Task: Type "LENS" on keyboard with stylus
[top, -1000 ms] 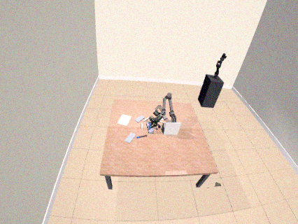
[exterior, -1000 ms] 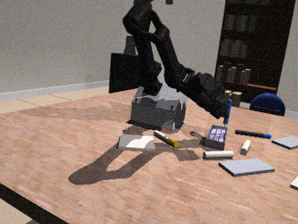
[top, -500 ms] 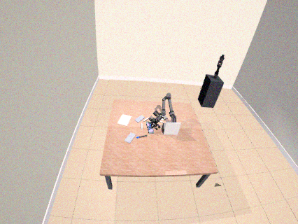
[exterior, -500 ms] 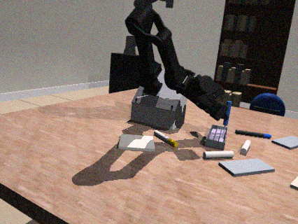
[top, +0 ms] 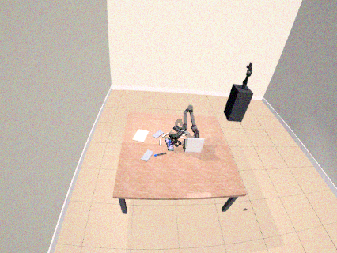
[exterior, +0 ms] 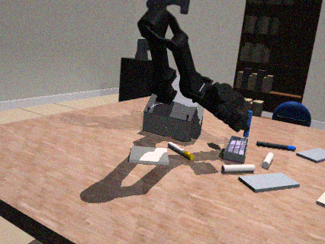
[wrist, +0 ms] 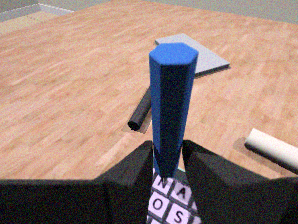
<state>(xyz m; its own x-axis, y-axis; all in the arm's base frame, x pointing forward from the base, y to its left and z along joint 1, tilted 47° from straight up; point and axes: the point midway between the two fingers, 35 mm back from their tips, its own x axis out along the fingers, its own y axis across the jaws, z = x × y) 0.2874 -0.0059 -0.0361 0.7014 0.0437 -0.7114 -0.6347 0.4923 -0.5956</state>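
Note:
The blue six-sided stylus (wrist: pixel 172 95) (exterior: pixel 249 121) stands nearly upright. My gripper (wrist: pixel 167 146) (exterior: pixel 245 129) is shut on it, above the keyboard's far end. The small dark keyboard (exterior: pixel 235 149) (top: pixel 170 147) has pale lilac keys. In the wrist view the N key (wrist: pixel 161 184) lies right at the stylus's lower end, with the A key (wrist: pixel 181 192) to its right and the O key (wrist: pixel 157 203) and S key (wrist: pixel 177 214) nearer. The tip looks at or just above the N key; contact cannot be told. The fingers hide the other keys.
A black marker (exterior: pixel 275 146) (wrist: pixel 141 112) lies beyond the keyboard. White cylinders (exterior: pixel 238 168) (exterior: pixel 268 160) and a grey-blue slab (exterior: pixel 268 181) lie beside it. A yellow-tipped marker (exterior: pixel 181 150) and a grey pad (exterior: pixel 137 156) lie nearer the arm's grey box (exterior: pixel 172 121).

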